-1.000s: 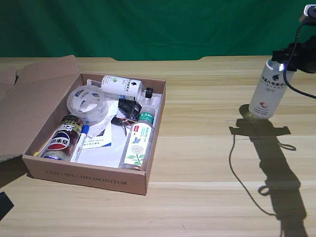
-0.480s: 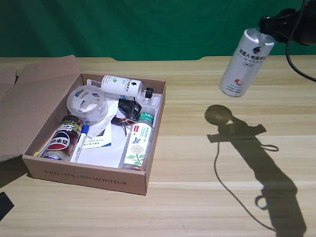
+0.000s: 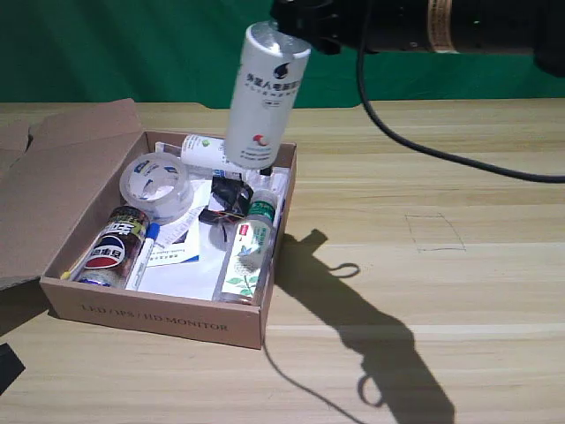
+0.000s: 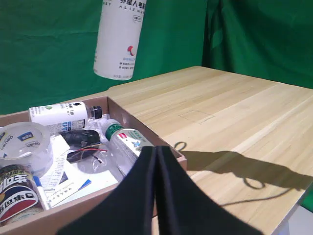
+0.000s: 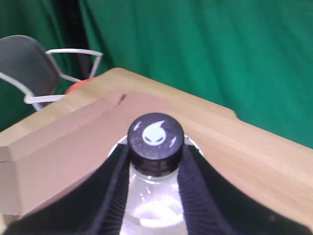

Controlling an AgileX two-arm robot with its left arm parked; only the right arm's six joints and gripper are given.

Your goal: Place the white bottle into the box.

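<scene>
The white bottle [image 3: 266,95] hangs in the air from the right claw [image 3: 296,22], which pinches it at the neck just under the black cap [image 5: 155,136]; in the right wrist view the two dark fingers [image 5: 113,182] press either side of the neck. The bottle tilts, its base swung down and away from the claw, and hovers above the box [image 3: 163,321], over the far corner nearest the claw's arm. It is well clear of the contents, touching nothing.

Step in hand, as judged: carry phase, bottle over the box, release not yet done. Next move likely calls for lowering the claw and finding a free patch, since directly below the claw the box is crowded; a drop from this height could knock the bottles beneath.

Count below the claw, inside the box:
- one smaller white bottle [image 3: 217,152] lying on its side, almost straight under the held bottle
- one clear green-capped bottle [image 3: 248,252] lying along the wall on the claw's side
- one tape roll [image 3: 156,184], farther from the claw
- one cola can [image 3: 113,247], farthest off
- one blue-capped pen [image 3: 143,256] beside the can
- one dark tangled item [image 3: 226,201], unclear what
- some papers [image 3: 177,252], number not clear

One box, one open flap [image 3: 53,190] on the side away from the claw. All on the wooden desk [image 3: 424,194].
</scene>
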